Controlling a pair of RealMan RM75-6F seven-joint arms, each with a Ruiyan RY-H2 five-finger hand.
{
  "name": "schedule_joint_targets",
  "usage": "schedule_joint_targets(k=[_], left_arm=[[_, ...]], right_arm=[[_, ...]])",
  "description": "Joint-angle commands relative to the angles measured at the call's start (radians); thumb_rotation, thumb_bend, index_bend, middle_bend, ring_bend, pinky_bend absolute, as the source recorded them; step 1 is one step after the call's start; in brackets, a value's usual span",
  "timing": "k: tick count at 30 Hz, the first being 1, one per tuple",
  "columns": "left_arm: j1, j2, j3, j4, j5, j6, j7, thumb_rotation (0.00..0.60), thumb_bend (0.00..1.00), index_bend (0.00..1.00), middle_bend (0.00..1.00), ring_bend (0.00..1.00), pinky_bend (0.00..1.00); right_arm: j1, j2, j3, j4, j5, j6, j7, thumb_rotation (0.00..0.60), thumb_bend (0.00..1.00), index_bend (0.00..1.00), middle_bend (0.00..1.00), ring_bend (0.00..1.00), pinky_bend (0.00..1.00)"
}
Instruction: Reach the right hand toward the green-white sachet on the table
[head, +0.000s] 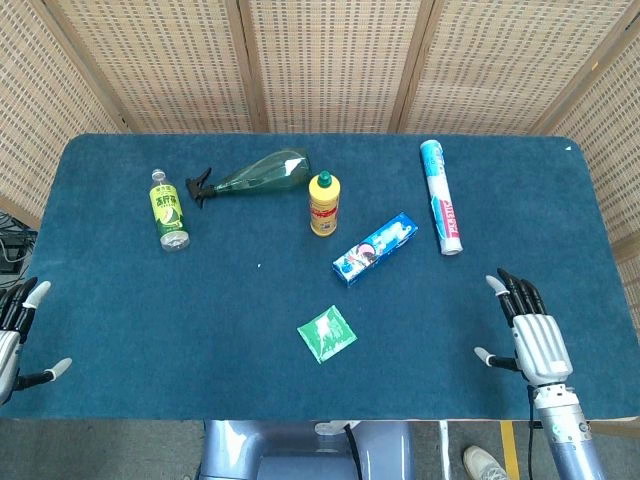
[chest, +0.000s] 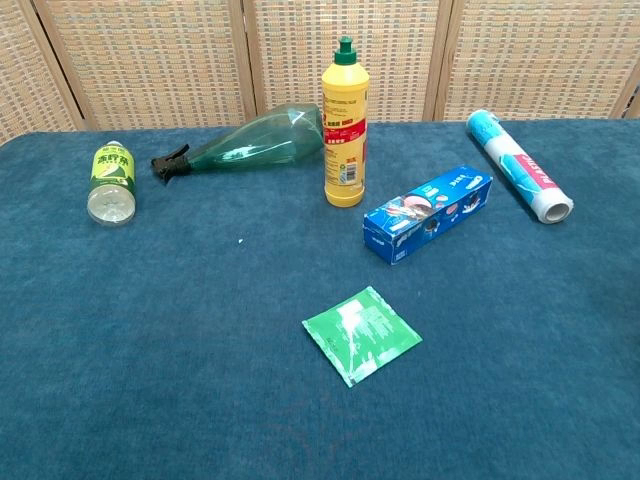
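The green-white sachet (head: 327, 334) lies flat on the blue desk (head: 150, 300), near the front edge. The right hand (head: 532, 335) rests at the near right, well apart from it, fingers (head: 520, 290) spread and holding nothing. The left hand (head: 14, 335) shows at the near left edge, fingers apart.

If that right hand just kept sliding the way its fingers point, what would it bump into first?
Probably the rolled tube. The right hand points up the table, slightly leftward, toward the rolled tube. The green-white sachet sits well off to its left. Depth is uncertain.
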Motion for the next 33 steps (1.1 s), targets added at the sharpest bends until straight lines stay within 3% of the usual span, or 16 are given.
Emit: schedule_joint_targets(k=[1,30,32,33], left_arm=[[0.001,0.000,0.001,-0.002,0.002,0.002,0.002,0.583,0.04,0.00,0.00,0.00,0.00],[0.003,0.003,-0.002,-0.004,-0.004,0.004,0.000,0.584,0.04,0.00,0.00,0.00,0.00],[0.004,0.003,-0.003,-0.005,-0.005,0.008,-0.003,0.584,0.04,0.00,0.00,0.00,0.00],[0.005,0.004,-0.004,-0.005,-0.005,0.010,-0.004,0.583,0.04,0.00,0.00,0.00,0.00]], right_arm=[[-0.001,0.001,0.000,0.000,0.000,0.001,0.003,0.600,0.12,0.00,0.00,0.00,0.00],[0.008,-0.001,-0.011,0.000,-0.040,-0.002,0.027,0.600,0.12,0.00,0.00,0.00,0.00],[0.010,-0.016,0.001,0.011,-0.058,0.026,0.024,0.600,0.12,0.00,0.06,0.04,0.05],[0.012,-0.025,0.006,0.017,-0.070,0.037,0.016,0.600,0.13,0.00,0.17,0.14,0.15]])
